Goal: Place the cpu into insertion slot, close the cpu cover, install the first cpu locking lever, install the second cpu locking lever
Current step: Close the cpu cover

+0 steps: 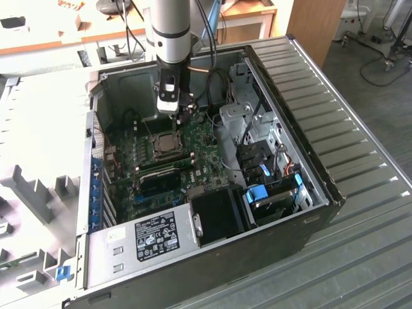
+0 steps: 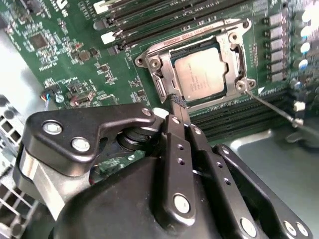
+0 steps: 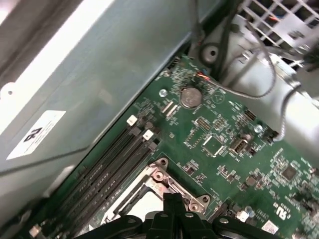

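Pincer: black two-finger pincer point(image 2: 177, 102), tips pressed together with nothing seen between them, at the socket's edge.
Chip: small flat square silver-grey cpu point(image 2: 202, 69), seated in the dark, silver-rimmed insertion slot point(image 2: 144, 60) on the green circuit board point(image 2: 75, 64).
Cover: thin silvery frame-shaped cpu cover point(image 2: 230, 52), lying down around the chip.
Handling: the chip is probably light, stiff and fragile, best held by its edges.
Lever: thin steel wire lever point(image 2: 271, 105), probably springy, best taken near its free end.

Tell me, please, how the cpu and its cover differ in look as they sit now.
The cpu is a solid, dull grey square; the cover is a shinier metal frame with a cut-out centre. The cover is wider and frames the cpu, which shows through its opening. Both appear to lie flat on the board, edges parallel.
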Controlling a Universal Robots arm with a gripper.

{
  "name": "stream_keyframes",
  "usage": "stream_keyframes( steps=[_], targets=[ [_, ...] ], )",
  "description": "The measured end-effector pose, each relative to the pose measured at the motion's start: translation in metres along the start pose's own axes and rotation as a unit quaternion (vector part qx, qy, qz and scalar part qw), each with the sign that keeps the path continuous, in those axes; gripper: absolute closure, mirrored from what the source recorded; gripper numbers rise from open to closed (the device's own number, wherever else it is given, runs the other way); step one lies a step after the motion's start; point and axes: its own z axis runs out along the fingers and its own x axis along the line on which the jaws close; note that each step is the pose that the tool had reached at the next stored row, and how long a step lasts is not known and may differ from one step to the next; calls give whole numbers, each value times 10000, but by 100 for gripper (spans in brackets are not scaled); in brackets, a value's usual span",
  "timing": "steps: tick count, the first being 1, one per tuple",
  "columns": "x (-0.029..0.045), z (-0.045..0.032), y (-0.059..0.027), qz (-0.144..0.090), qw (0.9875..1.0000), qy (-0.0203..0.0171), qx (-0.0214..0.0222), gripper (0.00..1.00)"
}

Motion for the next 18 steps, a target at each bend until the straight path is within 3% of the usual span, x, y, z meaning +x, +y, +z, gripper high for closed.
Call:
stream_keyframes(
  steps=[5,9,14,18],
  targets=[
    [1,5,-1,-445,9990,7,19,89],
    [1,8,-2,-801,9968,12,34,89],
    [2,12,-3,-1228,9924,20,51,89],
    [2,14,-4,-1551,9879,26,63,89]
  ],
)
